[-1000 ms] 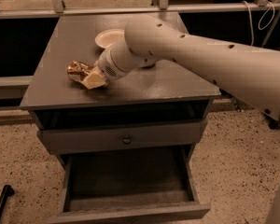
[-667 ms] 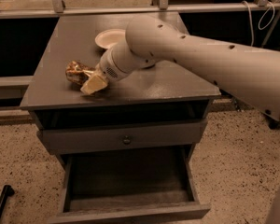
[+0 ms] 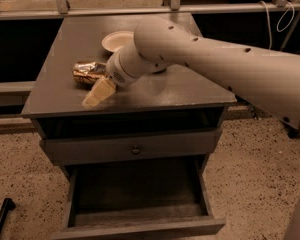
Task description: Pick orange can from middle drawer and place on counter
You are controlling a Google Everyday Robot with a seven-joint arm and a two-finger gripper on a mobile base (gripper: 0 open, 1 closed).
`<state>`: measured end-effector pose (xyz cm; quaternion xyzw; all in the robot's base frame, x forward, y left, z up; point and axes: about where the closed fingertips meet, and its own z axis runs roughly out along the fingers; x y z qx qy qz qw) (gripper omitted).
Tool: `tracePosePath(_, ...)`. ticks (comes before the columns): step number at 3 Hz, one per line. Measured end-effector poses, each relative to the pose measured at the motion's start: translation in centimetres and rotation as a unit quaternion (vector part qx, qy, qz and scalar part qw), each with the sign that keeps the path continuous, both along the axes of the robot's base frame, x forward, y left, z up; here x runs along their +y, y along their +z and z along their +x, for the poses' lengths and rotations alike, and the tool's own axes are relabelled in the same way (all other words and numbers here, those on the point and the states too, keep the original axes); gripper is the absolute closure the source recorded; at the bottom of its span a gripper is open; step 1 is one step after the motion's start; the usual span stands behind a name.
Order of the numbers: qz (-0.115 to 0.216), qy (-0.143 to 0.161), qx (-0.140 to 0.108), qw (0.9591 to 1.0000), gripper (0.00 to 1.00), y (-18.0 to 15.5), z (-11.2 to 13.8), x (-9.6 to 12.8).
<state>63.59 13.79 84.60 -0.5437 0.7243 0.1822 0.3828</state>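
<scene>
The orange can [image 3: 88, 71] lies on its side on the counter [image 3: 180, 86], near the left front. My gripper [image 3: 91, 88] is just to the right of the can and low over the counter. It is open. One pale finger [image 3: 99, 93] points toward the counter's front edge, apart from the can, and the other finger is hidden. The middle drawer [image 3: 140, 191] is pulled out below, and its dark floor is bare.
A white bowl [image 3: 117, 40] stands on the counter behind my wrist. A closed drawer front with a small round knob [image 3: 135, 149] sits above the open drawer. A railing [image 3: 115, 9] runs behind the cabinet. A dark bar [image 3: 1, 219] lies on the speckled floor at the left.
The can was between my fingers and now rests on the counter. The near finger has swung away from it toward the front edge.
</scene>
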Motion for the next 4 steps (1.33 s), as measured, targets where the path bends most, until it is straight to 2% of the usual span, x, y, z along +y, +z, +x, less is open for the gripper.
tracePosePath(1, -0.011, 0.02, -0.017, 0.9996, 0.0, 1.9, 0.2, 1.0)
tracePosePath(2, -0.052, 0.056, -0.057, 0.9955, 0.0, 7.3, 0.9, 3.2)
tracePosePath(3, -0.091, 0.096, -0.107, 0.9854, 0.0, 14.0, 0.7, 5.3)
tracePosePath(4, -0.101, 0.099, -0.154, 0.9779, 0.0, 20.8, -1.4, 4.1)
